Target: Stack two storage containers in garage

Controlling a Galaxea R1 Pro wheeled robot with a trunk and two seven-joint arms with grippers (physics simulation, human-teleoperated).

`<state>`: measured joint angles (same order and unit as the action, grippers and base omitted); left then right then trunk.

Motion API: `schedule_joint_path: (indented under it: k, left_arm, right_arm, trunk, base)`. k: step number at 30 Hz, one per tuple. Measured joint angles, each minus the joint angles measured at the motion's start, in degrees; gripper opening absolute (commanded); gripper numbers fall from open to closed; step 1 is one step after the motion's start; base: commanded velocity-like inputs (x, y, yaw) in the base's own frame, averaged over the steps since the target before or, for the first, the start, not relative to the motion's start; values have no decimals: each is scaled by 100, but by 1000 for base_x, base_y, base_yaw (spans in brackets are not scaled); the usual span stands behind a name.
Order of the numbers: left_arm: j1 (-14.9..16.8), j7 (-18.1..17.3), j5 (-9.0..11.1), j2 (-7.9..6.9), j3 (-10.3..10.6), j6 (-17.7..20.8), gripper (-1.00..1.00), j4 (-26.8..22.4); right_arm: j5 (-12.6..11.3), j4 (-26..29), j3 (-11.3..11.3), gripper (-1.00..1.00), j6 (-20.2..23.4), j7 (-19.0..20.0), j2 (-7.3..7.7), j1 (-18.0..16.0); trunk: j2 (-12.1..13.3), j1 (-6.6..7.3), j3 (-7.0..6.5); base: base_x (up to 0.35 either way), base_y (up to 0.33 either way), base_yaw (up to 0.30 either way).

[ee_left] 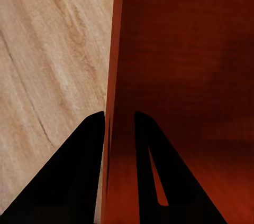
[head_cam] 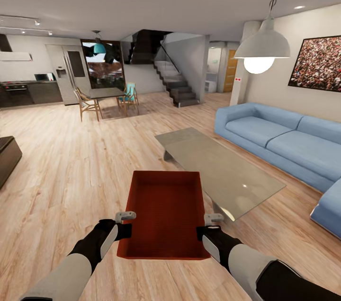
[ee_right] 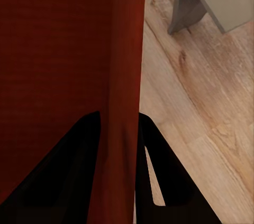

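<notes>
An orange-red open-topped storage container point(head_cam: 166, 213) hangs level above the living room's light wood-plank floor, held between both arms. My left gripper point(head_cam: 127, 231) is shut on its left wall point(ee_left: 114, 76), one finger inside and one outside. On the opposite side, my right gripper point(head_cam: 204, 232) is shut on the right wall point(ee_right: 127, 76) in the same way. The container point(ee_left: 185, 76) is empty inside point(ee_right: 53, 49).
A low glass-topped table point(head_cam: 222, 168) stands just right of the container, its leg point(ee_right: 185, 10) close by. A blue sectional sofa point(head_cam: 284, 142) lies beyond it. A dark cabinet point(head_cam: 7, 156) sits at the left edge. Dining table, stairs and kitchen are far ahead.
</notes>
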<state>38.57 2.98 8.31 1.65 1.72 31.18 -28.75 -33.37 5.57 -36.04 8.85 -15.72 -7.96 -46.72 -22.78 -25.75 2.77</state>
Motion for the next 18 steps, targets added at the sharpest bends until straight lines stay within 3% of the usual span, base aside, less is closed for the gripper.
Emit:
schedule_joint_path:
  k: [18]
  left_arm:
    - [-2,3,3,-2,2,5,-100,1]
  right_arm:
    - [6,-14,4,-100,-1,-7,-9,-1]
  trunk:
    - [0,0,-84]
  base:
    - [0,0,69]
